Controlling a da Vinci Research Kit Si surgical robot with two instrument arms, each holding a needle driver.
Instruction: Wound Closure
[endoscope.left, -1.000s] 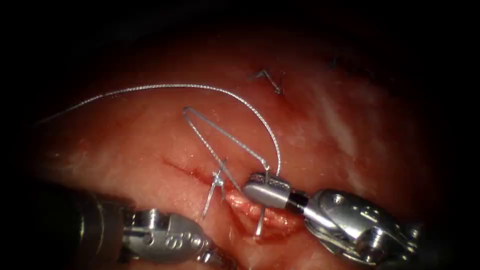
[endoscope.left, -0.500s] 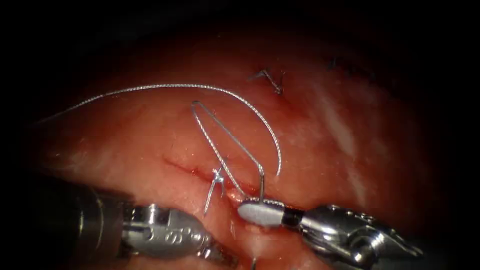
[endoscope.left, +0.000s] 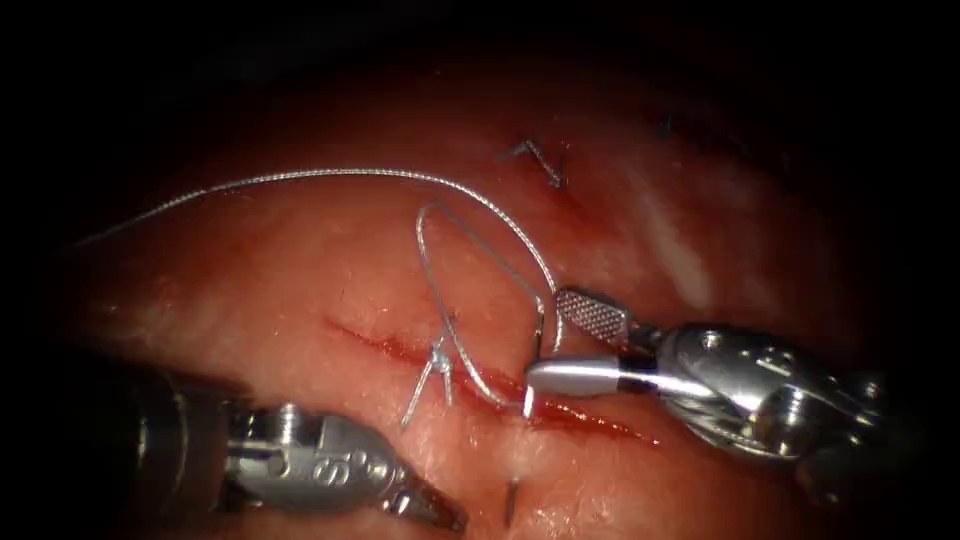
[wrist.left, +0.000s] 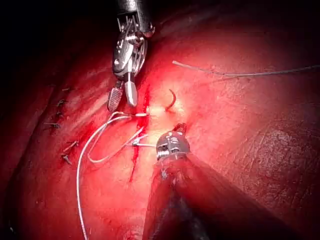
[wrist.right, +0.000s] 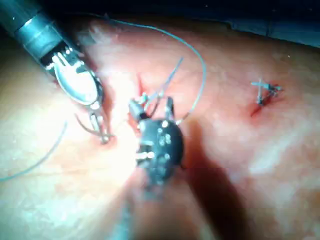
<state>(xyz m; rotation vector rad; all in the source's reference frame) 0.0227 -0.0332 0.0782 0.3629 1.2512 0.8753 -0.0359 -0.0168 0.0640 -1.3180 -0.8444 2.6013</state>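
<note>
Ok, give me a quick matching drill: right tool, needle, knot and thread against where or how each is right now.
1 right tool
2 needle
3 knot
4 thread

A sits on the cut
B jaws open, holding nothing
C arcs away to the left
D partly in the tissue

Pairs: 1-B, 2-D, 3-A, 4-C.

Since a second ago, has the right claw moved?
Yes. The right claw has shifted right and slightly up relative to the knot on the cut, and it has opened, releasing the needle.
</note>
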